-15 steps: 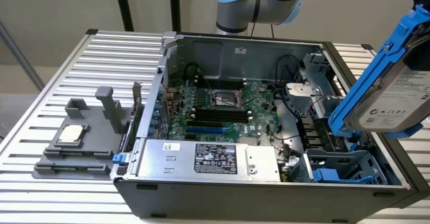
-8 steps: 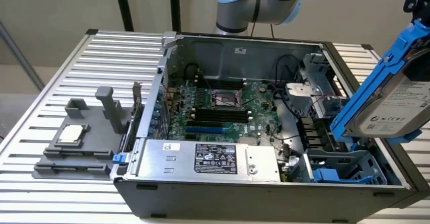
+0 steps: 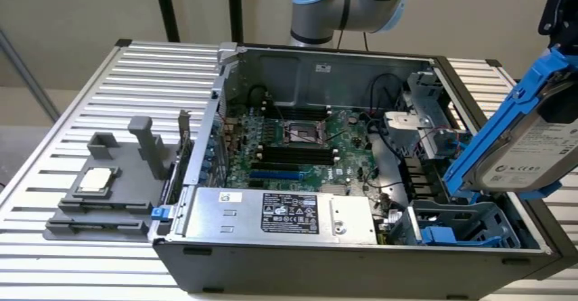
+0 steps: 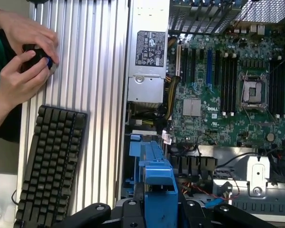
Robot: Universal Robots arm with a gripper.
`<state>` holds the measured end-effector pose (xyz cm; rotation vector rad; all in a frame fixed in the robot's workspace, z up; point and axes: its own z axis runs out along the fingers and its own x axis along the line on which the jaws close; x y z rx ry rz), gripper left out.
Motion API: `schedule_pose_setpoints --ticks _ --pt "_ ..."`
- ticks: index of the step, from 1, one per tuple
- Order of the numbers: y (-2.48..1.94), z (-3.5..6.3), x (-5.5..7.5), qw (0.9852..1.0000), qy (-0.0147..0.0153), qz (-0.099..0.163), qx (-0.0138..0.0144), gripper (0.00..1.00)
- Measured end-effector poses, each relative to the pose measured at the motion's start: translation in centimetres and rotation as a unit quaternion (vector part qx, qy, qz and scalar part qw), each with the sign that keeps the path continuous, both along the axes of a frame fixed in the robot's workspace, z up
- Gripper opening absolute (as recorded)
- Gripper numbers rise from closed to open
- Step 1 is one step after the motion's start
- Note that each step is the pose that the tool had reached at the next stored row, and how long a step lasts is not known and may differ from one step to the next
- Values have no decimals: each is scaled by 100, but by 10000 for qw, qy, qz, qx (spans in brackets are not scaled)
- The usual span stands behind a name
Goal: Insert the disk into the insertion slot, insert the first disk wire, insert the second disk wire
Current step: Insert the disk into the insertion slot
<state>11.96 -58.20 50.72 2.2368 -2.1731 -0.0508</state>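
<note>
— Where's the disk (image 3: 532,152)?
— At three o'clock in the exterior view, tilted and in the air. It hangs at about one o'clock from the insertion slot (image 3: 461,223), which sits at five o'clock in the open computer case (image 3: 361,267).
— And the gripper (image 4: 157,211)?
— Clamped on the disk's blue carrier (the wrist view has it between the fingers). The disk isn't in the bay yet.

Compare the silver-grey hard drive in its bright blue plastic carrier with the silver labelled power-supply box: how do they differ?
The blue-framed hard drive hangs tilted above the open computer case; the silver power-supply box lies flat inside it. The drive's label is white, the box's main label black. Both are silver metal with printed labels.
</note>
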Motion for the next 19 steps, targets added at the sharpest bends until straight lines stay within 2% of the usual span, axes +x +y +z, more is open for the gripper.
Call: schedule_pose_setpoints --ticks 3,8,10,16,19 --pt "0 -43 5 10000 0 -34 46 32" --pt "-10 -97 7 9998 0 -159 153 32" --pt "-29 -129 7 9997 -1 -206 162 32" --pt "-94 -224 6 9996 -1 -253 161 32" --pt "-111 -250 -1 9995 -3 -254 161 32"
